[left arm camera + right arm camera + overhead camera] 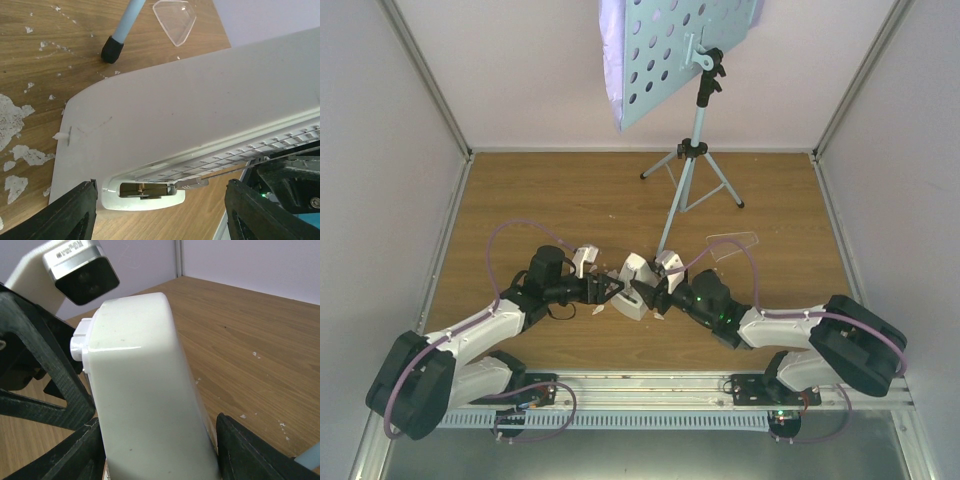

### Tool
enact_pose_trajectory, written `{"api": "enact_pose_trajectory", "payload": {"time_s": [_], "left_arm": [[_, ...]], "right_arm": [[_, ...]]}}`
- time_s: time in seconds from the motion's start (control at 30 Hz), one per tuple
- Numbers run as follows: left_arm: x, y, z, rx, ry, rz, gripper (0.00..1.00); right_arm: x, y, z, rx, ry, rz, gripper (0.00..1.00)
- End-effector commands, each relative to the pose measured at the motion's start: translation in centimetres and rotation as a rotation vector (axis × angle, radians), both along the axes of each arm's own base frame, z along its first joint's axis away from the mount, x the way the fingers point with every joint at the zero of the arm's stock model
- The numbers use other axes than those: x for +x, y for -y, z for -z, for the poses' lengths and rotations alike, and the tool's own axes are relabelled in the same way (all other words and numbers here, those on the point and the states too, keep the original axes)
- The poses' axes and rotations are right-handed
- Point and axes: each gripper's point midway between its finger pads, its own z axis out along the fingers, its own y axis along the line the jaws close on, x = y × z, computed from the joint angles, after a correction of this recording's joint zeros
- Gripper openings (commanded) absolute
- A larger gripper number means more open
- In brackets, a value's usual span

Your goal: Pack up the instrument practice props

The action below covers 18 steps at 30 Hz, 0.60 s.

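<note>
Count: one lilac pages (613, 70) bundle, seen only as an edge, so the sheets could not be counted; one music stand (692, 130) with three legs; one metronome (200, 110); one clear cover (732, 246).
Around, left side: white crumbs (15, 117) lay on the counter (520, 200).
Around, middle: the black foot (112, 50) of the stand's near leg stood just behind the metronome.
Around, right side: the clear cover lay flat, apart from both arms.
Left gripper (608, 290): its fingers (75, 215) were spread wide on both sides of the metronome; no firm hold was visible.
Metronome place: near the middle of the counter, between the two grippers; contact with the counter could not be told.
Metronome axis: in the left wrist view, long axis from lower left to upper right, with a smooth side toward the camera.
Right gripper (643, 292): closed on the metronome, with a finger (250, 450) against each side; the body pointed away from this wrist.
Stand: upright at the back centre, with the desk tilted and its back toward the top camera.
</note>
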Motion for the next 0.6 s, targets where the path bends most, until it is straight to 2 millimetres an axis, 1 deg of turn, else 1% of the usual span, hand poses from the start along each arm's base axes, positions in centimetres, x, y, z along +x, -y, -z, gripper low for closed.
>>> {"api": "enact_pose_trajectory", "payload": {"time_s": [0.0,0.1,0.2,0.37,0.47,0.57], "left_arm": [[0.39,0.32,-0.81,-0.016,0.084,0.017,0.71],[0.24,0.16,-0.81,-0.012,0.091,0.014,0.71],[0.01,-0.04,-0.75,-0.009,0.098,0.01,0.71],[-0.24,-0.34,-0.42,0.002,0.096,0.004,0.71],[-0.3,-0.44,-0.41,0.003,0.097,0.001,0.71],[-0.29,-0.44,-0.49,0.002,0.102,0.001,0.71]], "right_arm": [[0.74,0.0,-0.79,0.032,-0.001,0.028,0.65],[1.04,-0.01,-0.91,0.031,-0.004,0.04,0.69],[1.31,0.03,-1.02,0.033,-0.008,0.051,0.7],[1.68,0.41,-1.22,0.043,-0.018,0.071,0.7],[1.6,0.59,-1.21,0.052,-0.018,0.068,0.67],[1.31,0.69,-1.09,0.06,-0.018,0.056,0.67]]}}
